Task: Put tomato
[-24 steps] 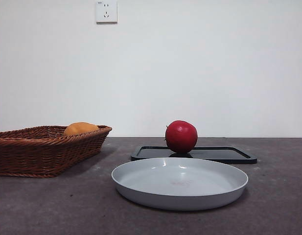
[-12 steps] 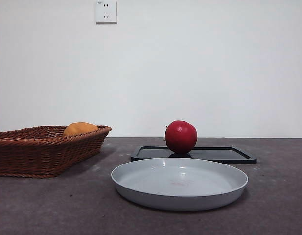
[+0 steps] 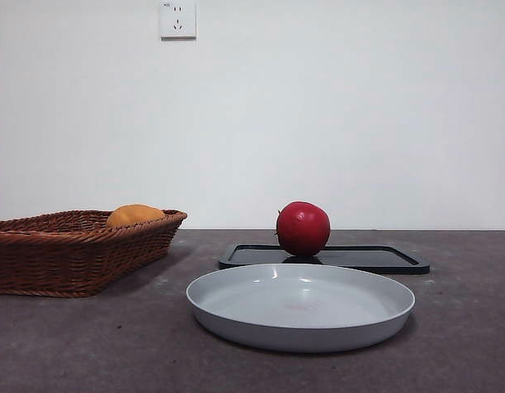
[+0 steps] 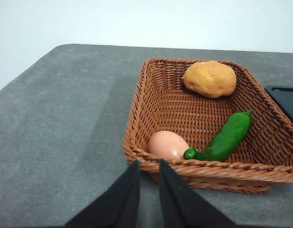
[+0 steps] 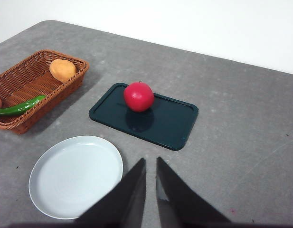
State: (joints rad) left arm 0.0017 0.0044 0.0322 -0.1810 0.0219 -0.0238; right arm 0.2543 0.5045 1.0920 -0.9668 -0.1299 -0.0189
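The tomato, glossy deep red and round, sits on the left part of a dark tray; it also shows in the right wrist view on the tray. My right gripper is shut and empty, high above the table, well short of the tomato. My left gripper is shut and empty, just outside the near rim of the wicker basket. Neither gripper shows in the front view.
A grey plate lies in front of the tray, also in the right wrist view. The basket at the left holds an orange-yellow potato, a green pepper and an egg.
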